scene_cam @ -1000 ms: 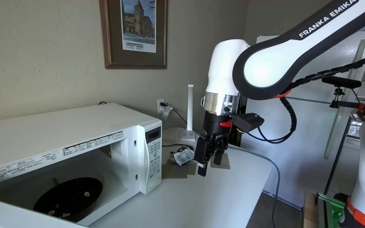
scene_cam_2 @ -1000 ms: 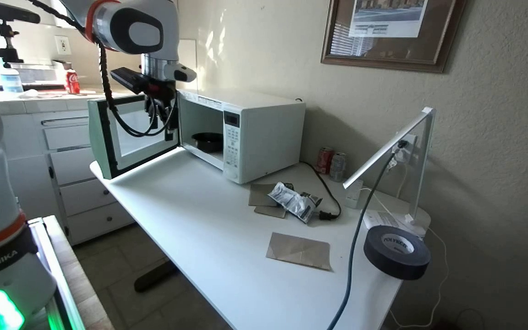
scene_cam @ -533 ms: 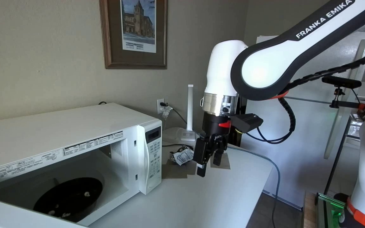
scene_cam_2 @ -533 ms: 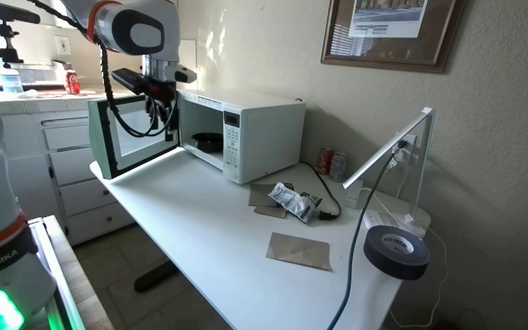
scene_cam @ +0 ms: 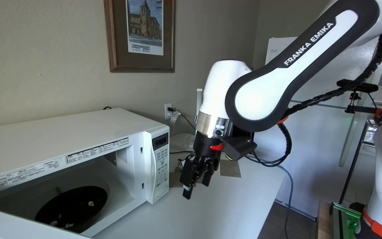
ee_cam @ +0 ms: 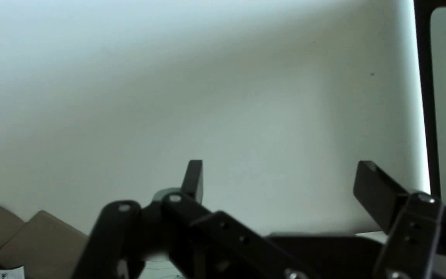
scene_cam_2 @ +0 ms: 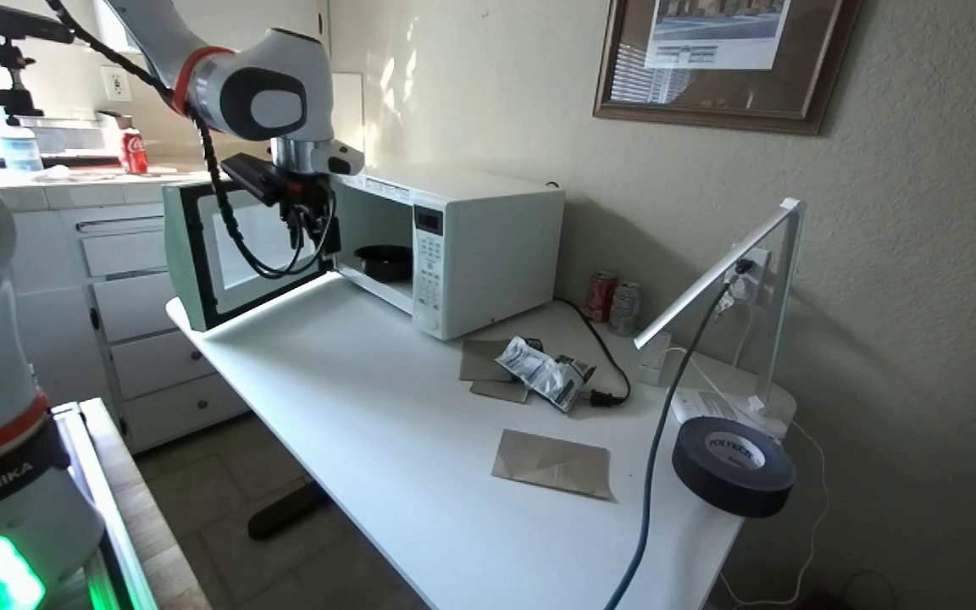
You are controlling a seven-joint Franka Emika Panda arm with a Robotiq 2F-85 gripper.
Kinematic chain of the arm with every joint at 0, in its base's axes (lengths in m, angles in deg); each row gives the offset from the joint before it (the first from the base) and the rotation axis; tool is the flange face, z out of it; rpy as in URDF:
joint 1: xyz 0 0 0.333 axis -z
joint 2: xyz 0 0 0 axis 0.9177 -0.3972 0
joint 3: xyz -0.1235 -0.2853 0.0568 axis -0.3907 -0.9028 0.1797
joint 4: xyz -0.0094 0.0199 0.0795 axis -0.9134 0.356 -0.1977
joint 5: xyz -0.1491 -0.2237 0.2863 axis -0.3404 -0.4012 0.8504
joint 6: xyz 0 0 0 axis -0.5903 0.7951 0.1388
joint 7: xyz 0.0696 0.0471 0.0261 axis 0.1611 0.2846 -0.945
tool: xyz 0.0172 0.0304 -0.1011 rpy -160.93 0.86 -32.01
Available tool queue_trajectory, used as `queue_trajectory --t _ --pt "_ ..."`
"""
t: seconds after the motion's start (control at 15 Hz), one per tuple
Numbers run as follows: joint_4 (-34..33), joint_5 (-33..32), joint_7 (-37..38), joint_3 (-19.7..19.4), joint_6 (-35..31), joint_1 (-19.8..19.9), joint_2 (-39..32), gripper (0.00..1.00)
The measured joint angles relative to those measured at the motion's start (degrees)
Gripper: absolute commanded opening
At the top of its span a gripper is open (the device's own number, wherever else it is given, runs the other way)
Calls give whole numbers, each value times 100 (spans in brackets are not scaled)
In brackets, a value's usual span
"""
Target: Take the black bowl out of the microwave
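The white microwave (scene_cam: 78, 131) stands on the white table with its door open; it also shows in an exterior view (scene_cam_2: 505, 254). The black bowl (scene_cam: 71, 207) sits inside it, with a few pale spots in it that I cannot identify. The bowl also shows in an exterior view (scene_cam_2: 385, 261), but not in the wrist view. My gripper (scene_cam: 196, 188) is tilted downward above the table, outside the microwave, in front of its opening. In the wrist view the gripper (ee_cam: 280, 166) is open, its fingers (ee_cam: 378, 190) wide apart with nothing between them.
The open microwave door (scene_cam_2: 179, 263) reaches out over the table's end; its dark edge (ee_cam: 427, 97) runs along the wrist view's right side. Brown cardboard (scene_cam_2: 554, 464), a silver packet (scene_cam_2: 543, 373), a tape roll (scene_cam_2: 734, 483) and a lamp (scene_cam_2: 780, 296) are beyond the microwave's control side.
My gripper has moved down and closer to the microwave, and it has tilted more, mostly in the last half second. The bowl and the microwave have not moved.
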Motion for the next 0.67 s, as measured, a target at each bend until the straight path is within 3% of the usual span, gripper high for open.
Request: queue_trajectory --t 0.4,0.67 --pt "-847 719 37 74 -814 -120 -1329 100" --pt "-1424 632 537 68 -1264 -121 -2083 100"
